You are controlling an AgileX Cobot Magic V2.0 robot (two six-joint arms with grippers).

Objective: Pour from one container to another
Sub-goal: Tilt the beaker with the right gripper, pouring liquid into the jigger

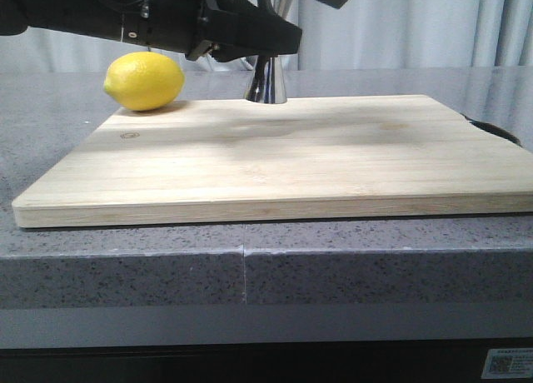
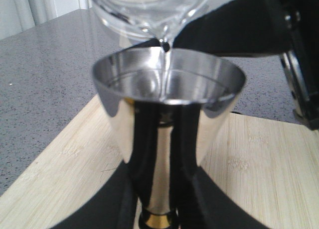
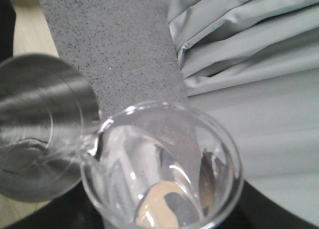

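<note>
Front view: I see the shiny steel hourglass jigger [image 1: 266, 83] held upright, long axis vertical, in the air above the pale wooden cutting board [image 1: 283, 162], roughly mid-width. Its lower cone and part of its upper cone show; the middle is hidden behind the black left arm [image 1: 166, 21], which reaches in from the left above the board. A yellow lemon [image 1: 144, 81] sits at the board's far-left corner, near the jigger but apart. Rest of the board is bare: open room along the near edge and out to the right edge. The board lies on a grey speckled stone worktop [image 1: 125, 275], with grey curtains behind.

Left wrist view: jigger upright, wide mouth up, gold-tinted waist low in frame. The left gripper [image 2: 159, 209] shows as dark fingers [image 2: 209, 204] either side of the lower stem, closed around the jigger. The small clear glass beaker [image 2: 149, 10] is tipped above it, lip right over the far rim, a thin clear stream falling into the cup. Liquid is pooled inside.

Right wrist view: beaker mouth [image 3: 164, 164] tilts toward the jigger [image 3: 40, 124], spout touching or just over the rim; I can't tell which. Clear liquid runs across the lip. The right gripper's fingers show dark around the glass, holding it.
</note>
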